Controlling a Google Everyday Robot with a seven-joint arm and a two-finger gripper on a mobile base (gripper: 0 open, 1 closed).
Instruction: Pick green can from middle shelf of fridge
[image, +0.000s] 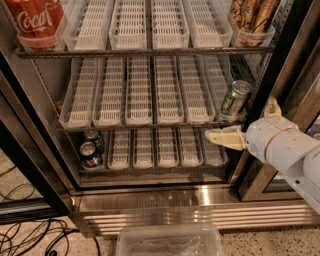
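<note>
The green can (235, 100) stands tilted in the rightmost lane of the middle shelf (150, 125), near its front edge, inside the open fridge (175, 200). My gripper (240, 118) is on the white arm at the right, just below and to the right of the can. Its cream fingers are spread apart: one finger (225, 137) points left under the shelf's front edge, the other (272, 106) points up to the right of the can. The gripper is open and holds nothing. It does not touch the can.
A big red Coca-Cola can (35, 20) stands top left and tan containers (252, 17) top right. Two blue cans (91, 150) sit at the left of the bottom rack. The dark door frame (280, 65) is beside the arm. A clear plastic bin (170, 242) and cables (30, 235) lie on the floor.
</note>
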